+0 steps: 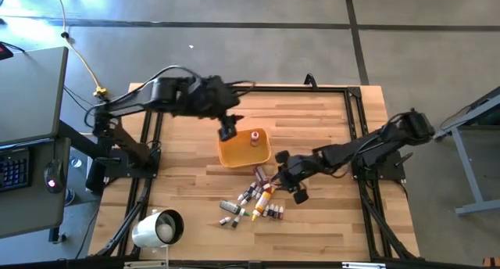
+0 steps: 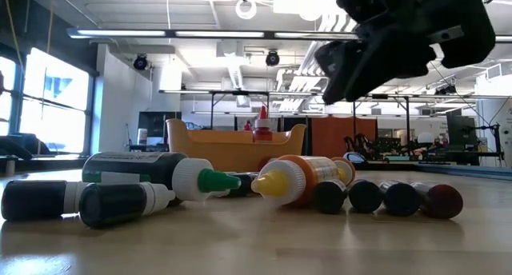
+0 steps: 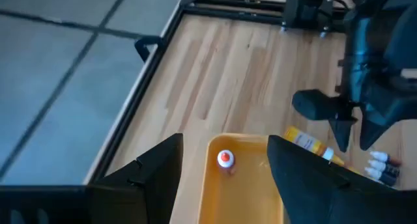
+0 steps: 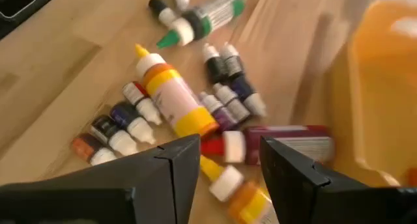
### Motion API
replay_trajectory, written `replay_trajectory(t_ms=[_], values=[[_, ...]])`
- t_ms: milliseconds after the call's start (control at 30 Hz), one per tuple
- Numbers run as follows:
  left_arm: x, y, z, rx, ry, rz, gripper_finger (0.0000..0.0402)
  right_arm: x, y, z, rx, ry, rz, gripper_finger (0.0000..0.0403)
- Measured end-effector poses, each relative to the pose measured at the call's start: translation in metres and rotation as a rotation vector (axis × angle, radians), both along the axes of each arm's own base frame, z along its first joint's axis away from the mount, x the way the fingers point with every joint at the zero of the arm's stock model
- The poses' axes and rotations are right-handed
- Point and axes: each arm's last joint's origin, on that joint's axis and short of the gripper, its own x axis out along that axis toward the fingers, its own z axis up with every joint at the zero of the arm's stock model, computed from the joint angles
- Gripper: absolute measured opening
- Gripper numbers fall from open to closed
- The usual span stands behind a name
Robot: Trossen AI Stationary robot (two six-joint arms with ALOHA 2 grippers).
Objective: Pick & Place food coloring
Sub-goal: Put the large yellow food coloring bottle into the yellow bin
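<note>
The food coloring, several tiny bottles (image 1: 254,200) with pale caps, lies in a loose pile on the wooden table near the orange tray (image 1: 234,154). Two larger yellow-tipped bottles lie among them. A red bottle (image 3: 225,159) stands upright on the tray floor. My right gripper (image 4: 228,165) hangs open over the pile's right side, slanting down and clear of the bottles (image 2: 304,183). My left gripper (image 3: 225,185) is open and raised above the tray's left edge, with nothing between its fingers.
A white cylinder (image 1: 158,228) lies at the table's near left corner. A black frame rail (image 1: 351,105) runs along the table's sides. Bare wood lies beyond the tray toward the far edge. A desk with a keyboard (image 1: 16,163) stands left of the table.
</note>
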Motion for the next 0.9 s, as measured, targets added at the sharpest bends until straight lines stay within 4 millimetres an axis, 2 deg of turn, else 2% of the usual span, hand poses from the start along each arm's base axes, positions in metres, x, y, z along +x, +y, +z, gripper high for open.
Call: replay_trajectory(t_ms=[167, 300, 400, 500, 700, 900], values=[[-0.024, -0.025, -0.011, 0.063, 0.016, 0.061, 0.0221, 0.020, 0.009, -0.014, -0.010, 0.090, 0.061, 0.0152], [-0.041, -0.042, -0.035, 0.056, 0.035, 0.109, 0.0221, 0.028, 0.011, -0.027, -0.098, 0.197, 0.114, 0.0152], [-0.050, -0.050, -0.053, 0.041, 0.045, 0.146, 0.0221, 0.032, 0.010, -0.029, -0.160, 0.276, 0.130, 0.0152], [-0.061, -0.057, -0.062, 0.024, 0.028, 0.160, 0.0221, 0.035, 0.009, -0.027, -0.233, 0.306, 0.152, 0.0152], [-0.071, -0.067, -0.060, 0.012, -0.033, 0.143, 0.0221, 0.038, 0.009, -0.024, -0.302, 0.285, 0.200, 0.0167], [-0.079, -0.066, -0.055, 0.012, -0.063, 0.144, 0.0221, 0.032, 0.007, -0.028, -0.356, 0.338, 0.265, 0.0189]])
